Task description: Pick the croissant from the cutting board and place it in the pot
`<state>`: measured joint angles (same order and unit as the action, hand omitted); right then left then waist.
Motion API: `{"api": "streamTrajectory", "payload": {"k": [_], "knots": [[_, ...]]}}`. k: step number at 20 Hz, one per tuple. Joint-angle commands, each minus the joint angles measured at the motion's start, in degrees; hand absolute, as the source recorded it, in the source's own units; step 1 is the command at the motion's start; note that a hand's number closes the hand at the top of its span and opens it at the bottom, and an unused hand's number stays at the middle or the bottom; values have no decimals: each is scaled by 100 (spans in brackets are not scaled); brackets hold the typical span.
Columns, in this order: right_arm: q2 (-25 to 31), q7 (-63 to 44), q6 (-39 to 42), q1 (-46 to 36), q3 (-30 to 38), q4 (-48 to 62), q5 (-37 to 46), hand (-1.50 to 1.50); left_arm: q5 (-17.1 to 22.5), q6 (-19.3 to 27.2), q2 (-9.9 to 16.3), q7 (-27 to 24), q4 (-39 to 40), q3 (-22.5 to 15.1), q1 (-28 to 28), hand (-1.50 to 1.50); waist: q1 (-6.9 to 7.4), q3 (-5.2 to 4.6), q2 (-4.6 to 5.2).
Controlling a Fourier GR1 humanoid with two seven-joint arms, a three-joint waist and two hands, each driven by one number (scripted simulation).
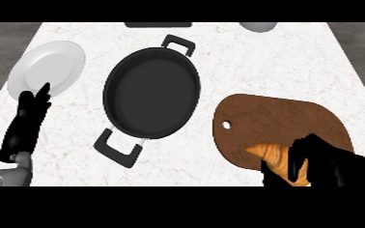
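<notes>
Currently your right hand (321, 162) is curled round the croissant (279, 160) on the cutting board (274, 118), table's near-right corner. Pot (151, 92) lies leftward, mid-table. Left hand (25, 121) rests open.

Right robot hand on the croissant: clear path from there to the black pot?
Probably yes. The right robot hand curls around the golden croissant on the brown wooden cutting board; only bare white marble counter lies between it and the black two-handled pot.
</notes>
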<state>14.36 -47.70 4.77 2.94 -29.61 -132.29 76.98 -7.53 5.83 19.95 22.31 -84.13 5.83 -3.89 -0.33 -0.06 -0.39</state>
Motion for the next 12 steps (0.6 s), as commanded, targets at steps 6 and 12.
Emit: {"api": "streamTrajectory", "payload": {"k": [6,12], "knots": [[-852,-495,1671,-2108,-643,-988,782,150,124,-247,60,-207,191,154,-37,0,64,-7,23],[-1420,-1784,2068,-3986,-730,406,-188,150,-38,-125,-65,-110,124,53,-142,0,149,-13,27]]}}
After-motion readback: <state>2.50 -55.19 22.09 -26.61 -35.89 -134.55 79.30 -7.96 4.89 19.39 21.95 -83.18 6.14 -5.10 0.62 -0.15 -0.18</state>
